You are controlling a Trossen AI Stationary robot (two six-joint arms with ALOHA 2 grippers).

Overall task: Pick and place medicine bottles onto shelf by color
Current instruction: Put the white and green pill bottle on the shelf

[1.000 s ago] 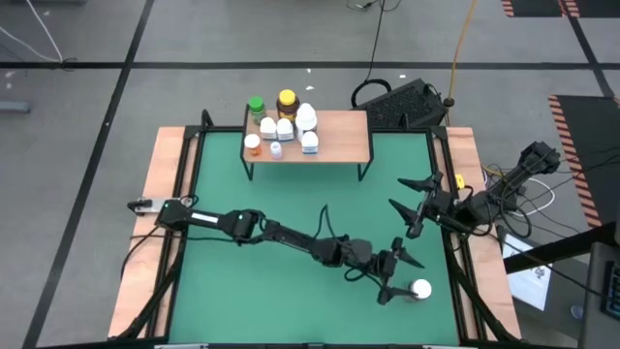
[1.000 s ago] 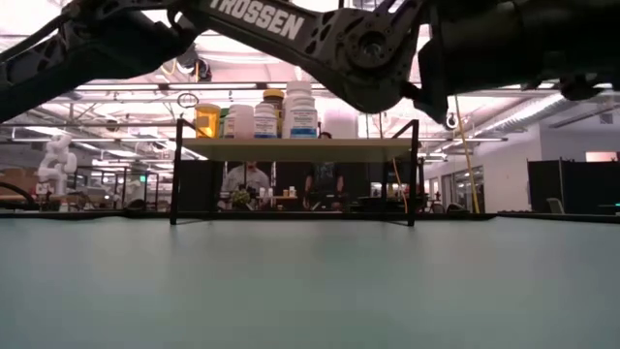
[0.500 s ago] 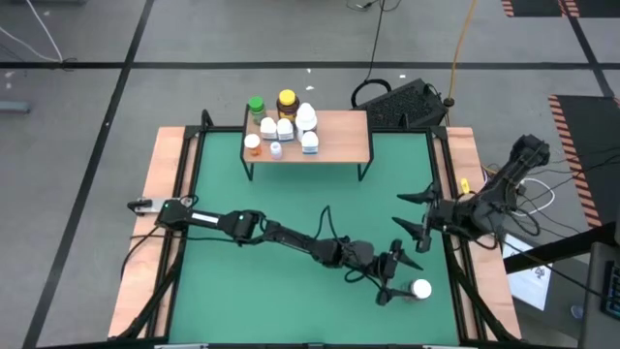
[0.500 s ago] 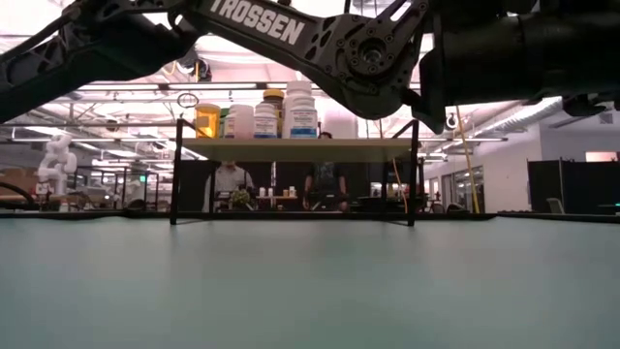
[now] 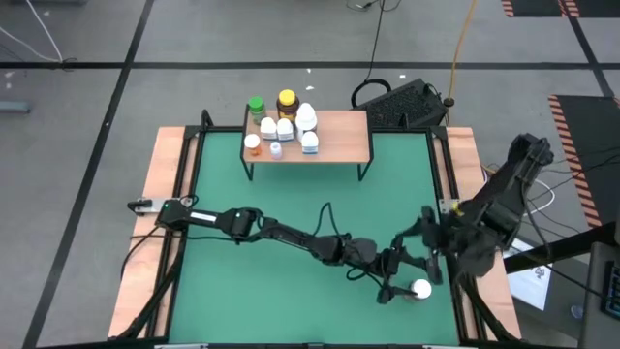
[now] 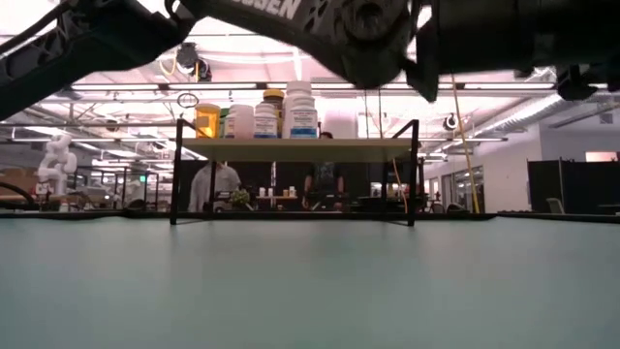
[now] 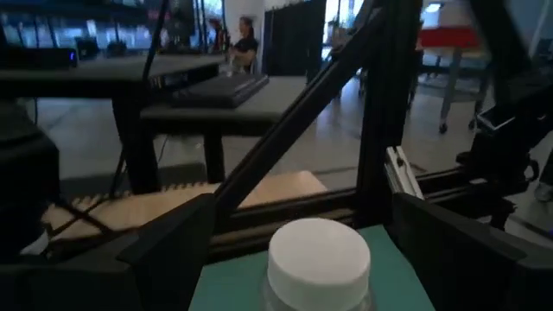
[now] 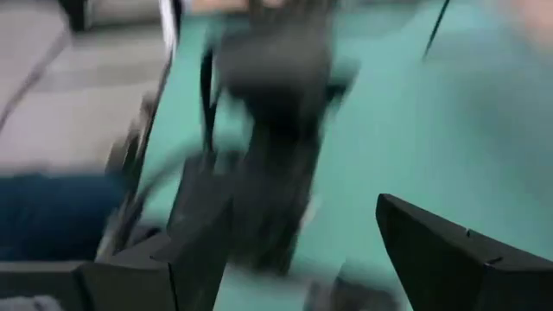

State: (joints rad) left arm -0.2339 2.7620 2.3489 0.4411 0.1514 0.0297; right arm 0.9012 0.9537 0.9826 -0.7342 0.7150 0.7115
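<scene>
A round white-capped bottle [image 5: 420, 289] stands on the smooth green worktop [image 5: 291, 204] near its front right corner, between the spread fingers of the left end effector [image 5: 401, 277]. The right end effector [image 5: 426, 244], also open, hovers just beside. Other bottles [image 5: 281, 124] cluster on the light-wood shelf [image 5: 339, 136].

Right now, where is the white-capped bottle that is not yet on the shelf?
In the high view, the white-capped bottle stands on the green mat near its front right corner, between the fingers of the open left gripper.
</scene>
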